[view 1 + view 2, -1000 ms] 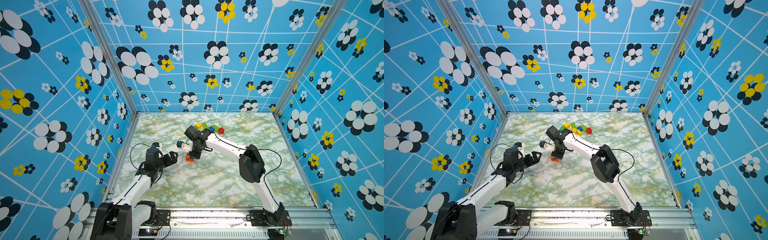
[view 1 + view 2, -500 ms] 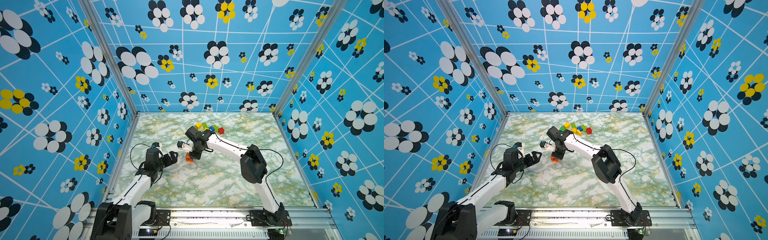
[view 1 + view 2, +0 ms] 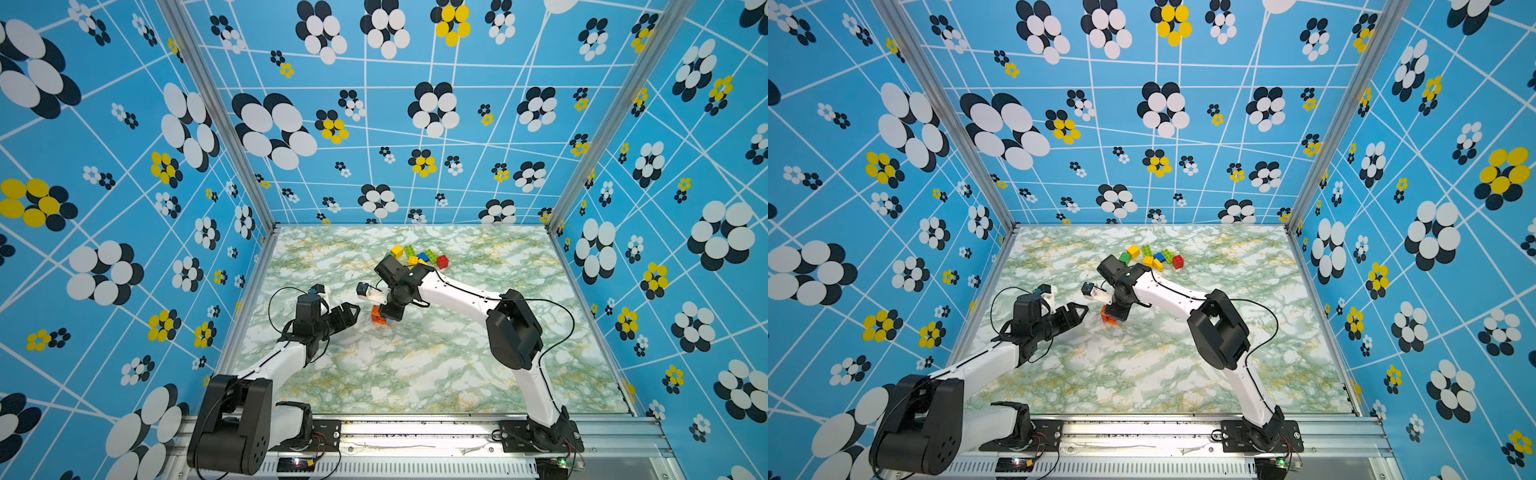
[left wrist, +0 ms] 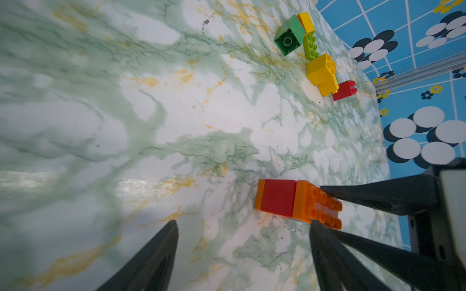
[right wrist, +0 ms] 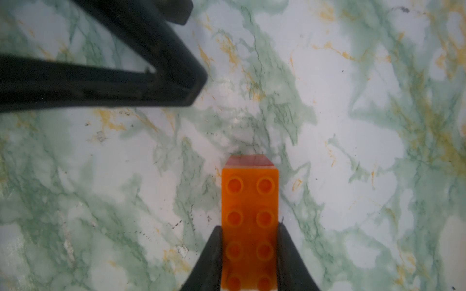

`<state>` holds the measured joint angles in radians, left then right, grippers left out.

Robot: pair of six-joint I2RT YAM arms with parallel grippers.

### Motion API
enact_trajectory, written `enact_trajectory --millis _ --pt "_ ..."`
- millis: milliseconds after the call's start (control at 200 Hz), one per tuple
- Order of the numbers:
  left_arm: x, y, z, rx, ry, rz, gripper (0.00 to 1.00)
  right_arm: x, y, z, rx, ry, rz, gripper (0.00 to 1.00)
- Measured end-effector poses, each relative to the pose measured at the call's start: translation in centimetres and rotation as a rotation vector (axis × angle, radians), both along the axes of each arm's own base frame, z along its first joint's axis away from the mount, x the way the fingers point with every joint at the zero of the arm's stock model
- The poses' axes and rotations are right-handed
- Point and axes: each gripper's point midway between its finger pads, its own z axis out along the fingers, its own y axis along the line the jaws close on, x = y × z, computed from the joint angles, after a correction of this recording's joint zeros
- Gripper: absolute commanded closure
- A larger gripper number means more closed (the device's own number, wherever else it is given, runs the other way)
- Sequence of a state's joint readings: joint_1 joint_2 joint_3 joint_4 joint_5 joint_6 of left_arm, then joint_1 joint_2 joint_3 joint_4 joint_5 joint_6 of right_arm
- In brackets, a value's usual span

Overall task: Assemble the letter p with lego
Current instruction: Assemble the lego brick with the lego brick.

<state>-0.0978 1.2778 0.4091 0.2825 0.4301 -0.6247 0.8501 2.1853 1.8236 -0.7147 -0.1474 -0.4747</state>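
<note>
Gripping the long sides of a glossy oblong orange brick (image 5: 250, 221), the right gripper (image 5: 249, 254) presses it onto a smooth red brick (image 4: 277, 197), whose lower part merges with an orange layer at the base. This stack stands mid-surface on the marbled green surface (image 3: 415, 374). The left gripper (image 4: 243, 224) hangs spread and empty just left of it. Loose studded bricks (image 3: 1152, 257) cluster farther back, partly hidden by the right arm.
</note>
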Motion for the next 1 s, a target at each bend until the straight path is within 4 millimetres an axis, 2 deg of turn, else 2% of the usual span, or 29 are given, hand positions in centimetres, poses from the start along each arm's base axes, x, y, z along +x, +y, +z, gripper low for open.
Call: enact_trajectory --millis 200,355,580,665,785,999 --pt "1.6 -1.6 -0.4 -0.115 0.015 -0.032 0.37 0.0 0.1 0.0 0.025 0.020 -0.012 0.83" --pt "2.6 -2.7 0.2 -0.174 -0.007 -0.060 0.40 0.0 0.1 0.0 0.042 0.017 -0.013 0.83" --pt "2.8 -4.9 0.3 -0.203 -0.011 -0.129 0.46 -0.2 -0.1 0.1 0.057 0.010 -0.016 0.83" --pt "2.7 -5.3 0.0 -0.207 -0.003 -0.140 0.46 -0.4 -0.3 0.2 0.057 0.016 -0.021 0.83" --pt "2.7 -5.4 -0.3 -0.212 0.006 -0.141 0.38 -0.5 -0.4 0.2 0.057 0.023 -0.029 0.83" --pt "2.9 -5.5 -0.1 -0.215 -0.006 -0.141 0.38 -0.6 -0.5 0.2 0.054 0.032 -0.044 0.83"
